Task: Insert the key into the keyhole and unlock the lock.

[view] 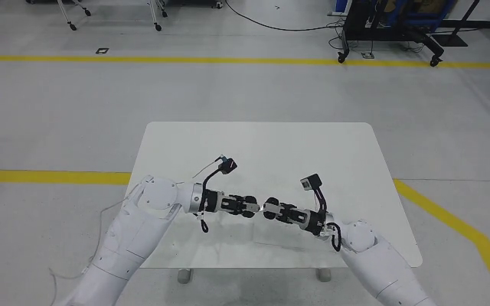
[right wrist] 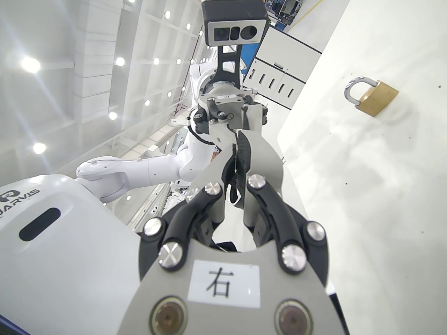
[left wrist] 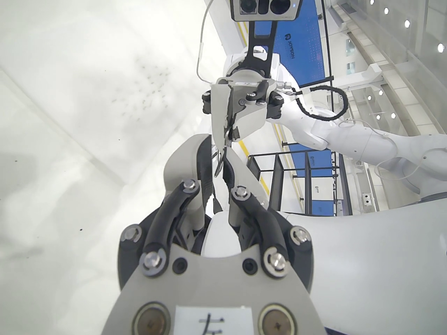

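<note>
A brass padlock [right wrist: 376,98] with a silver shackle stands upright on the white table [view: 306,145], off to the side of my right gripper. Both arms meet tip to tip above the table's front middle. My left gripper [view: 253,205] [left wrist: 220,163] is shut, with a thin metal key [left wrist: 220,166] pinched between its pads. My right gripper [view: 268,208] [right wrist: 236,149] faces it head-on, also shut, and its tips [left wrist: 228,136] close on the key's other end. In the right wrist view the key itself is hidden behind the worn black pads [right wrist: 241,165].
The table's front edge runs just below the two arms. Yellow floor lines [view: 69,177] pass beside the table. Cabinets [right wrist: 279,81] and racks stand in the room behind.
</note>
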Robot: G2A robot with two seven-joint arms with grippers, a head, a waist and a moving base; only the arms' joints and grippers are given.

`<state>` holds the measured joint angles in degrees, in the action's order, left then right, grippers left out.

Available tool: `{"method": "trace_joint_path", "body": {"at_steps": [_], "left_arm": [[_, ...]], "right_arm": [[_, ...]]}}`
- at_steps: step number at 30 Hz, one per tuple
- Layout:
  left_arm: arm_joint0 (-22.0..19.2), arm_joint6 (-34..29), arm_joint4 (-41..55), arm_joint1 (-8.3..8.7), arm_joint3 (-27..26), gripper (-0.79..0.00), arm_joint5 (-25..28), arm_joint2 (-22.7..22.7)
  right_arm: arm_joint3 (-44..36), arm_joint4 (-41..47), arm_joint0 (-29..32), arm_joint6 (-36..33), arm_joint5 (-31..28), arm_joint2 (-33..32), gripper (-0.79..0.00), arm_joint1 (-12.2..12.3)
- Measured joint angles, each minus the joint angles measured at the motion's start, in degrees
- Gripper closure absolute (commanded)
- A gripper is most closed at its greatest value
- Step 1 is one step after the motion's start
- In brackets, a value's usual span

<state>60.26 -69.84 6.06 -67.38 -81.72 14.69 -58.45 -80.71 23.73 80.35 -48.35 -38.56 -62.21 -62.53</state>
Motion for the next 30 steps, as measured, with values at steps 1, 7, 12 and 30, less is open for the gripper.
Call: {"method": "trace_joint_path", "body": {"at_steps": [1, 7, 12, 30], "left_arm": [[0.05, 0.49, 0.1, 0.04, 0.01, -0.785, -0.08, -0.13], [0.36, 3.45, 0.16, 0.3, 0.15, -0.785, -0.4, -1.02], [0.79, 7.02, -0.31, 0.52, -0.02, -0.785, -0.43, -1.97], [3.71, 22.21, -3.33, 0.81, -1.43, -0.785, -3.7, -5.22]], "right_arm": [[-0.01, 0.18, 0.07, -0.12, 0.04, -0.14, 0.0, 0.03], [0.06, 1.48, 0.4, -0.3, -0.04, -1.09, 0.0, 0.19], [1.88, 1.31, -0.02, 5.71, -1.95, -3.24, 0.0, 0.02], [3.96, -9.25, -0.99, 22.01, -2.98, -3.59, 0.0, -1.12]]}}
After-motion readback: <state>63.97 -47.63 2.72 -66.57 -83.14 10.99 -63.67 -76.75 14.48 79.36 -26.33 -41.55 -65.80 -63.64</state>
